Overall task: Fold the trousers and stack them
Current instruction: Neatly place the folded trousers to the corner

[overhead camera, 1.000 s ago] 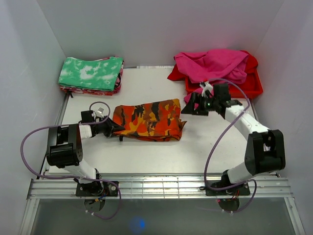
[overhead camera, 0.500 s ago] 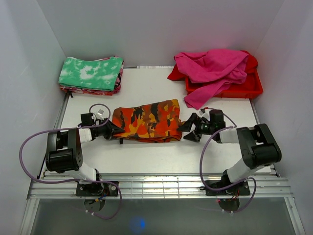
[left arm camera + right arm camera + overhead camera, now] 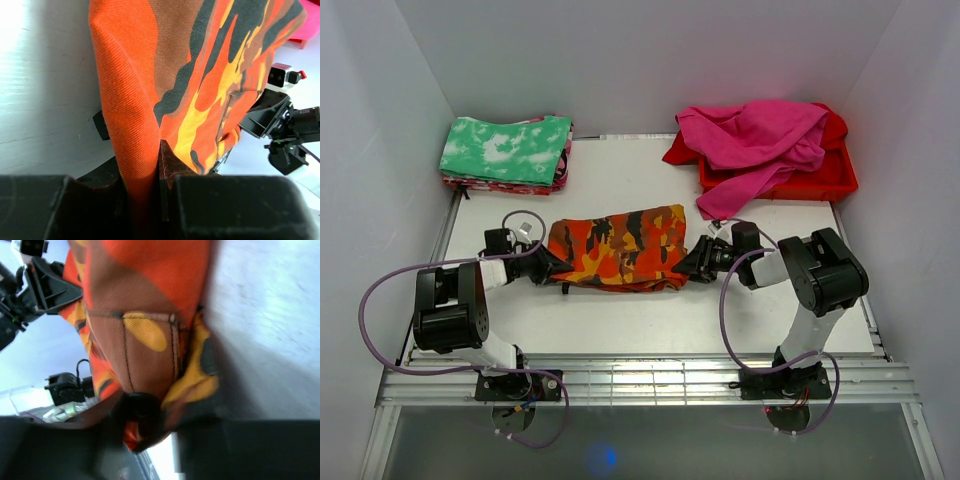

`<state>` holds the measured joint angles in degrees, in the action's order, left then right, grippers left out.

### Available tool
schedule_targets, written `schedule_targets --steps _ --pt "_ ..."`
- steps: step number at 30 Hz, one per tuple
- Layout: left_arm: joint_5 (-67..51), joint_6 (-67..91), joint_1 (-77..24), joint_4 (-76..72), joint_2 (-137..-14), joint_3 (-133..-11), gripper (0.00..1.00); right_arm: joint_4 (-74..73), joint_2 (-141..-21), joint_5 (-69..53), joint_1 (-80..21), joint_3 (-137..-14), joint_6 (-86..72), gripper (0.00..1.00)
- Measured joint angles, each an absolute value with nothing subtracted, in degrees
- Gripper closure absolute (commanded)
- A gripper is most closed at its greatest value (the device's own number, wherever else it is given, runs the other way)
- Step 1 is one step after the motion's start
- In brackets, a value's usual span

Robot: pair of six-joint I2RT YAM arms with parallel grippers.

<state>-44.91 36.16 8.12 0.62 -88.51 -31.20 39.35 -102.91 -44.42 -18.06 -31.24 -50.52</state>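
The trousers (image 3: 618, 248) lie folded into a compact rectangle in the middle of the table (image 3: 620, 320), between the two arms. The stack of folded cloth (image 3: 505, 150) sits well apart at the far left corner, and the red tray (image 3: 832, 186) of magenta garments (image 3: 750, 135) at the far right. The left gripper (image 3: 546, 263) lies low at the left end of the bundle. Its fingers are pressed together on a fold of orange cloth, which the left wrist view shows running straight down into the narrow gap between them. The right gripper (image 3: 694, 262) lies at the opposite end, with a finger on either side of the bunched edge and a stitched pocket seam. Cloth fills that gap, but whether it is clamped cannot be told. Taking both short ends at once probably serves to lift the bundle level, so that the folded layers do not slide open. From there it could be carried towards the stack at the far left.
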Motion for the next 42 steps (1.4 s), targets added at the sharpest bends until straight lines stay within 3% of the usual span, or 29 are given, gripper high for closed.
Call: schedule_targets --steps 3,5,13,23,36,42 --pt "-43.77 33.71 8.1 4.32 -88.49 -33.06 1.0 35.05 -103.02 -43.86 -18.17 -32.42 -48.29 0.87" --pt "-42.11 30.94 7.9 7.7 -88.42 -35.09 1.0 31.0 -102.26 -43.22 -18.2 -34.13 -46.09 0.92" --pt "-36.12 18.11 6.07 18.63 -84.62 -41.98 1.0 14.2 -93.73 -38.39 -20.78 -40.62 -35.22 0.92" --pt "-21.26 3.92 -0.3 24.93 -77.71 -47.09 1.0 -0.67 -92.55 -26.92 -27.2 -51.37 -23.38 0.92" --pt "-16.23 -4.05 -0.51 22.28 -75.05 -60.84 1.0 -5.17 -90.61 -18.81 -29.93 -67.99 -16.82 0.92" --pt "-10.9 -5.45 -0.05 15.57 -79.07 -72.53 1.0 -5.37 -97.38 -16.91 -30.17 -86.41 -14.26 0.92"
